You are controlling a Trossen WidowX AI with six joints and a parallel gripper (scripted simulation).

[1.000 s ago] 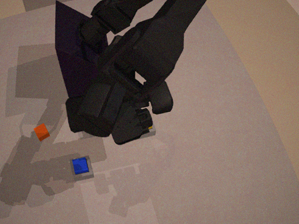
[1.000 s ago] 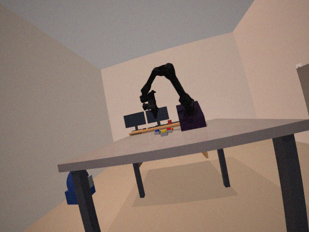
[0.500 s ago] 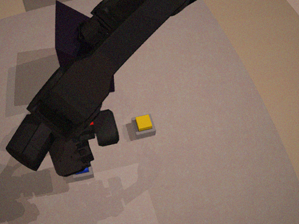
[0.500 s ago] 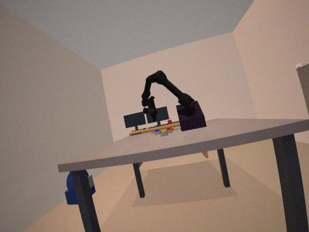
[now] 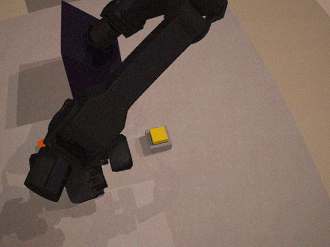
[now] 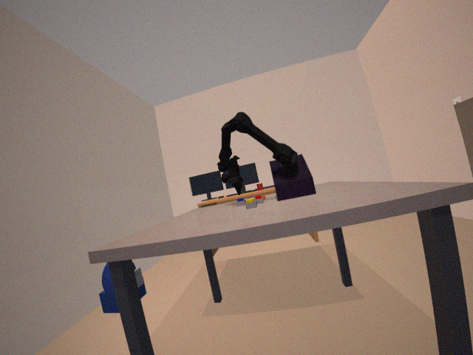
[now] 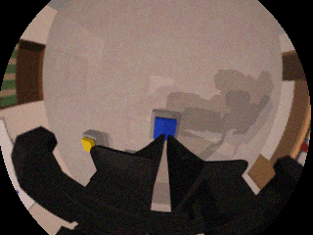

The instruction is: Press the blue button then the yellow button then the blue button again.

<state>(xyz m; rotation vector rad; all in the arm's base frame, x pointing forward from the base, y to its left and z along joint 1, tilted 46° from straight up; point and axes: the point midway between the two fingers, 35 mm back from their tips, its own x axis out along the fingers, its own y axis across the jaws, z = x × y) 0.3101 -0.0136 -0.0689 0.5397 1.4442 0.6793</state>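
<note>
My gripper (image 6: 239, 193) (image 7: 165, 137) is shut and empty, pointing down. Its tips are a little above the blue button (image 6: 240, 200) (image 7: 164, 126) in the exterior view, and overlap that button's near edge in the wrist view. The blue button sits on a grey base and is hidden behind the arm in the top view. The yellow button (image 5: 158, 134) (image 6: 250, 200) (image 7: 88, 144) stands on its grey base, to the right of the gripper in the top view and to the left in the wrist view. It is not touched. The fingertips are hidden in the top view.
A red button (image 6: 258, 197) is behind the yellow one in the exterior view; the arm hides it in the top view. An orange block (image 5: 40, 142) (image 6: 264, 197) shows partly beside the arm. The dark purple arm mount (image 5: 70, 36) (image 6: 294, 186) stands on the table.
</note>
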